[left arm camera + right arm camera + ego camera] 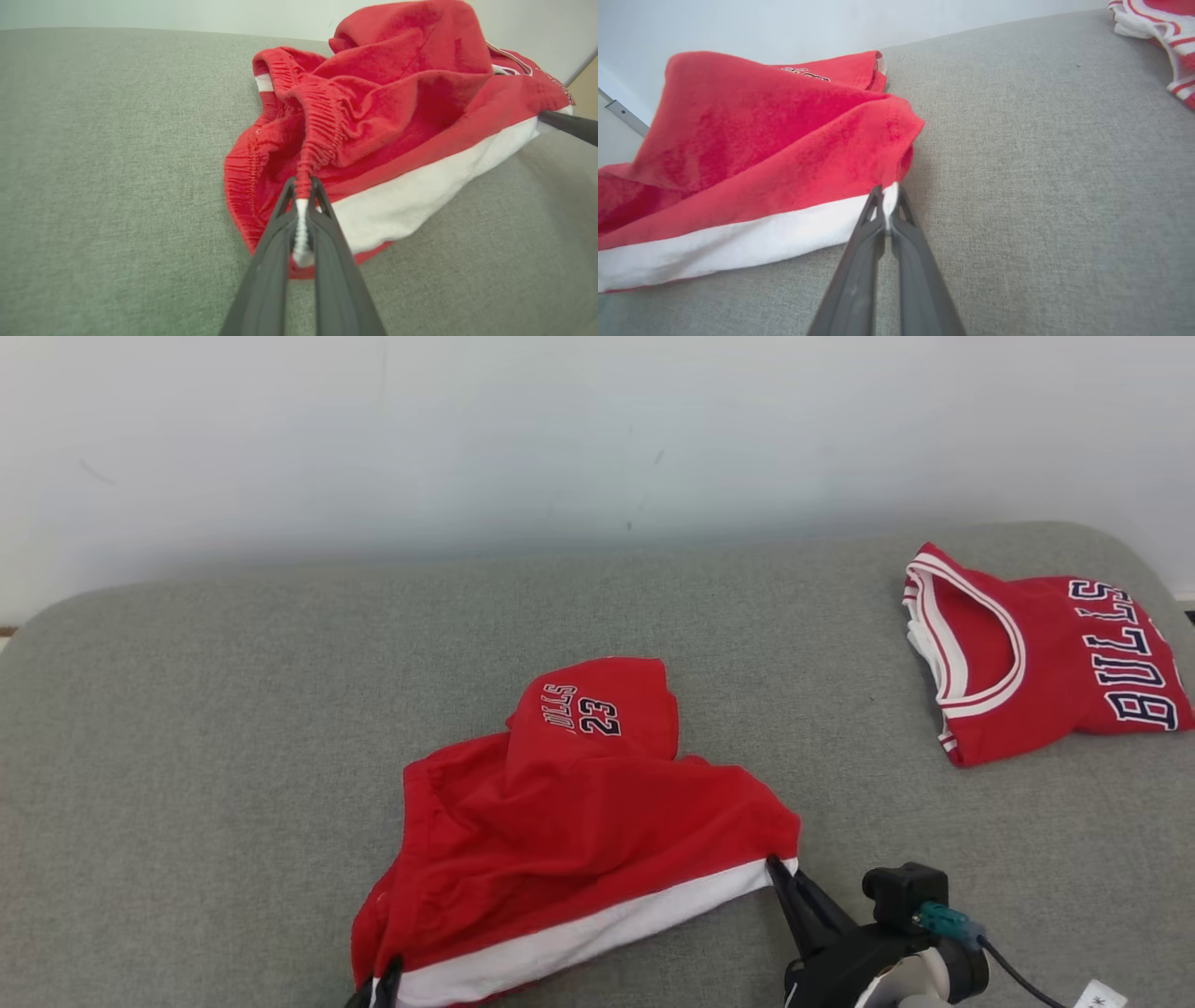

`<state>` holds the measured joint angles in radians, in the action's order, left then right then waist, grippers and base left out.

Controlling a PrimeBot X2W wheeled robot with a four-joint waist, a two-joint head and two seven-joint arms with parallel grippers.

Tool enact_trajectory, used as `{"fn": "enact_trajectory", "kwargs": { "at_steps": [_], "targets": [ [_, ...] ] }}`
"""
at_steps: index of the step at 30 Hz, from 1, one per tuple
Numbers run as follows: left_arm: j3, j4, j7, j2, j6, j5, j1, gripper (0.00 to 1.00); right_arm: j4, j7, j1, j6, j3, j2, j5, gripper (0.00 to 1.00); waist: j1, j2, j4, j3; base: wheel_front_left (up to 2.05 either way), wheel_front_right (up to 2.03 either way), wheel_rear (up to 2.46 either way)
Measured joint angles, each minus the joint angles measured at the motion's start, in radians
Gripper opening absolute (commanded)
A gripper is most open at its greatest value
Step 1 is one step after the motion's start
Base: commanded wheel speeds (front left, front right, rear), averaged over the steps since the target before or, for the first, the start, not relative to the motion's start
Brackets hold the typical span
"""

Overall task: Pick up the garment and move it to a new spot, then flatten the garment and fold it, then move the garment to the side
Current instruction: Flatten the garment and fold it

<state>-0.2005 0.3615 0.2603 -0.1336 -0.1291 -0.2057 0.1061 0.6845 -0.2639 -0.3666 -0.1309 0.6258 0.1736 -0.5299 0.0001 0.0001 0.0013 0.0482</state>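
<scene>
Red shorts (pixel 569 821) at centre of grey cushion (pixel 187 728), pinched at both near corners.
Looks soft, light, floppy (should sag between holds); corners are the sensible grab. Left gripper (pixel 302 185) clamped on the waistband corner, 7 o'clock; right gripper (pixel 889 192) clamped on the white-band corner, 4 o'clock.

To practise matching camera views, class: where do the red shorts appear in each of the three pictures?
Head view: red shorts low centre.
Left wrist view: shorts centre to upper right, left hand shut on their waistband.
Right wrist view: shorts across the left half, right hand shut on them.
Shared landmark: their white stripe.
</scene>
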Motion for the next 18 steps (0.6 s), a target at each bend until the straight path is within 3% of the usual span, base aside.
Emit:
{"fn": "enact_trajectory", "kwargs": {
  "at_steps": [9, 18],
  "targets": [
    [0.026, -0.104, 0.0, -0.037, 0.0, -0.003, 0.001, 0.0, -0.216, 0.031, 0.008, 0.0, 0.05, 0.078, -0.112, 0.0, -0.0001, 0.0, -0.022, -0.03, 0.0, 0.0, 0.0],
    [0.011, -0.175, -0.074, -0.135, -0.001, -0.03, 0.188, 0.0, -0.325, 0.099, -0.124, 0.0, 0.092, 0.126, -0.185, 0.0, 0.0, 0.0, -0.037, -0.014, 0.0, 0.0, 0.0]
  ]
}}
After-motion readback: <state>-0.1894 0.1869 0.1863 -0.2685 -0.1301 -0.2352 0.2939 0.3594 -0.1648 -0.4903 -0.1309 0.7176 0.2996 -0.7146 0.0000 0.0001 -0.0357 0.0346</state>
